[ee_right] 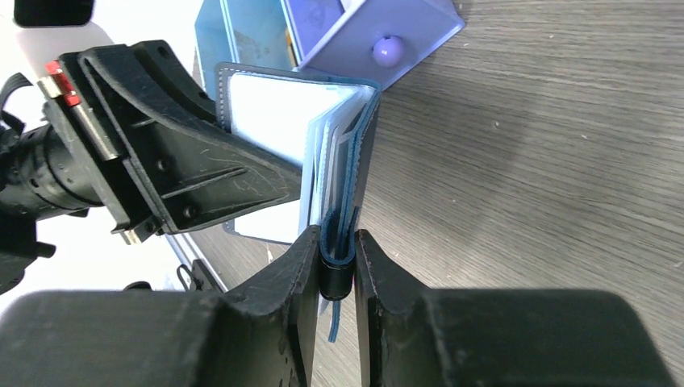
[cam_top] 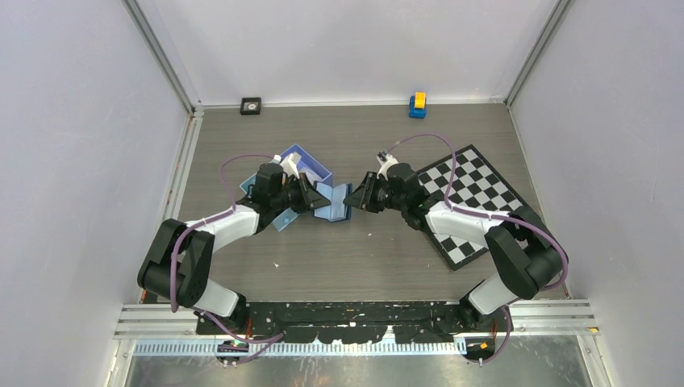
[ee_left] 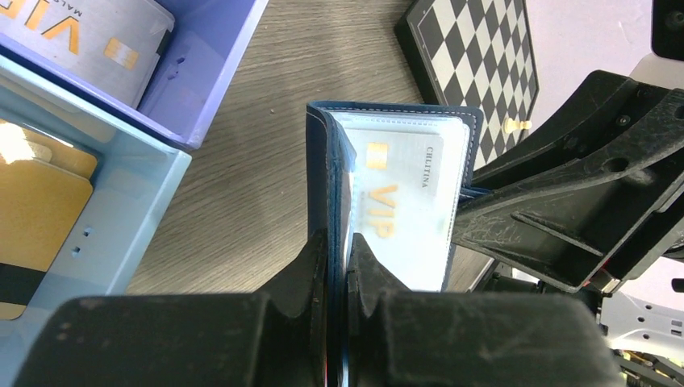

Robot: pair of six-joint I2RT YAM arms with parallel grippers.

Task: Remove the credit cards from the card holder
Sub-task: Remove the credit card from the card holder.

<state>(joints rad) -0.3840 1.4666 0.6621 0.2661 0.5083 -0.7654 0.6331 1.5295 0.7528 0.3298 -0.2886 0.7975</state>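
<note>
Navy-blue card holder [cam_top: 332,201]: where was it, and how was it held? — INSPECTOR

It hung just beside the light-blue tray [ee_left: 137,218], opened like a book and apparently clear of the worktop [cam_top: 363,258]. The left gripper [ee_left: 339,274] was closed tight on one outer cover. The right gripper [ee_right: 337,258] was pinched on the opposite cover edge. — TECHNICIAN

Which step was in hand? — INSPECTOR

Spreading the holder to expose a pocket. A silver VIP card [ee_left: 395,201] sat fully inserted in a clear sleeve. Inside the tray lay a second silver card [ee_left: 72,32] in the purple compartment and a gold card [ee_left: 40,210] in the adjoining one. I therefore judged the task part done, with at least one card left to extract. — TECHNICIAN

What did the next move call for? — INSPECTOR

Neither gripper was free, so a re-grip looked unavoidable. One gripper would have to steady the holder while the other let go and nipped the card alone. Which edge of the sleeve was open could not be told. The card was thin and the sleeve slick, so I expected a straight pull along the pocket, then a drop into the tray. — TECHNICIAN
</note>
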